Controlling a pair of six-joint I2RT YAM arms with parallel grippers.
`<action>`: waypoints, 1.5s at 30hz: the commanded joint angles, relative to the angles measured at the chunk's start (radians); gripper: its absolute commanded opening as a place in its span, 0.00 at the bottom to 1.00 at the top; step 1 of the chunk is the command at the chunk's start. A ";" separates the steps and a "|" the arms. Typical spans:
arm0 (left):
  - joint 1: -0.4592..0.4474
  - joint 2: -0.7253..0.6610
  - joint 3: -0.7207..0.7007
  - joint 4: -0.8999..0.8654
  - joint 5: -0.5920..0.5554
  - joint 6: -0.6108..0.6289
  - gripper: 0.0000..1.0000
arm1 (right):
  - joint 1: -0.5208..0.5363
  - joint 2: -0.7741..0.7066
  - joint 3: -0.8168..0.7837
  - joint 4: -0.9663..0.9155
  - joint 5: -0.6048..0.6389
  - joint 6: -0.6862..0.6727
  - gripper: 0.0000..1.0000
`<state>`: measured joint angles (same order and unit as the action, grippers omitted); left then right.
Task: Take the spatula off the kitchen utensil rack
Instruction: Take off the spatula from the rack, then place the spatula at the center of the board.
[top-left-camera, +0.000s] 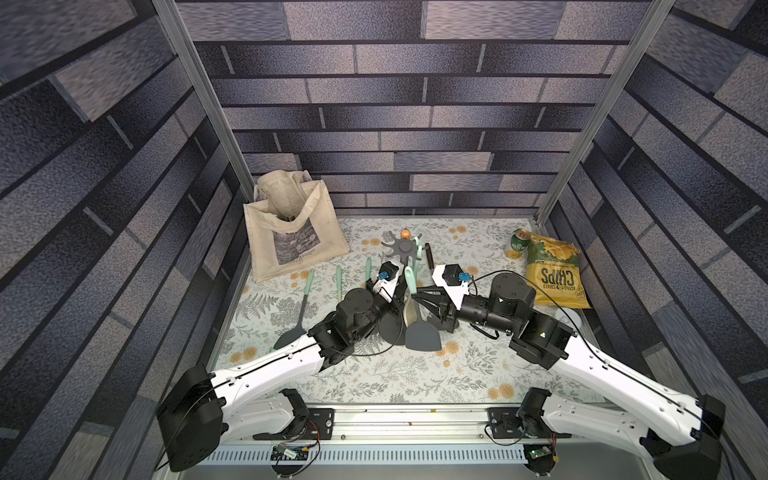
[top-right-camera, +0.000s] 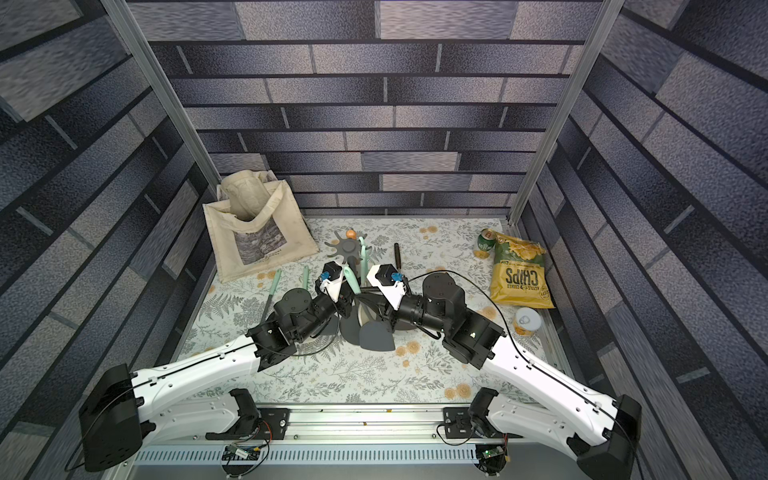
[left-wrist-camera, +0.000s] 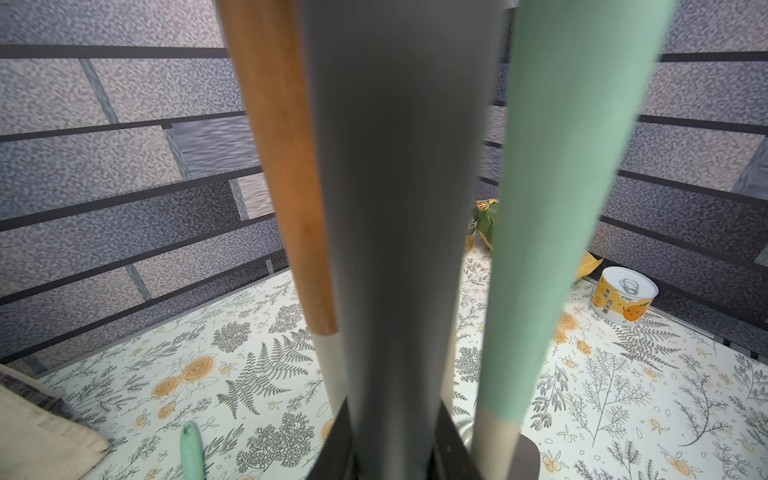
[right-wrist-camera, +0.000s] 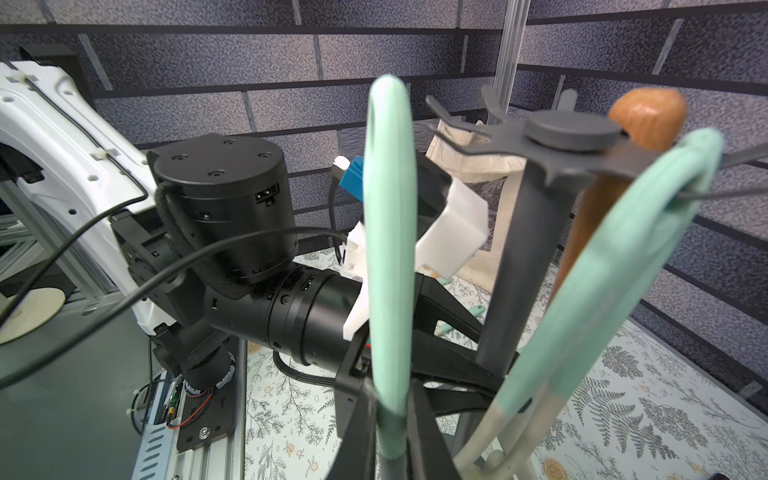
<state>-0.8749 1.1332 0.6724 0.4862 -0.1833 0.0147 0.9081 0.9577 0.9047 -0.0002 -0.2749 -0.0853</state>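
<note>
The right gripper (right-wrist-camera: 390, 415) clenches the mint-handled, grey-bladed spatula (right-wrist-camera: 390, 232), its loop seemingly off the hooks (right-wrist-camera: 494, 135), at six o'clock of the dark grey utensil rack (top-left-camera: 405, 248). The left gripper (left-wrist-camera: 395, 444) clamps its pole (left-wrist-camera: 395, 208); only the carry-away looks left.

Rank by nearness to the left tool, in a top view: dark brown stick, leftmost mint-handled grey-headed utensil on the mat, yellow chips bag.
The left tool grips the dark grey utensil rack by its pole.
1. The dark brown stick, just behind and to the right.
2. The mint-handled grey-headed utensil, off to the left.
3. The yellow chips bag, far right.
</note>
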 joint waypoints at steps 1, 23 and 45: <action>0.022 -0.026 0.007 -0.032 -0.055 0.055 0.13 | 0.011 -0.024 -0.013 0.024 -0.039 0.033 0.00; 0.029 -0.027 -0.001 -0.041 -0.034 0.072 0.13 | 0.011 -0.071 0.071 -0.361 0.049 0.009 0.00; 0.029 -0.044 -0.013 -0.037 0.010 0.052 0.13 | -0.256 -0.048 0.075 -0.479 -0.002 0.036 0.00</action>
<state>-0.8570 1.1130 0.6647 0.4706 -0.1749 0.0158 0.7197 0.8730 0.9531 -0.4835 -0.1852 -0.0643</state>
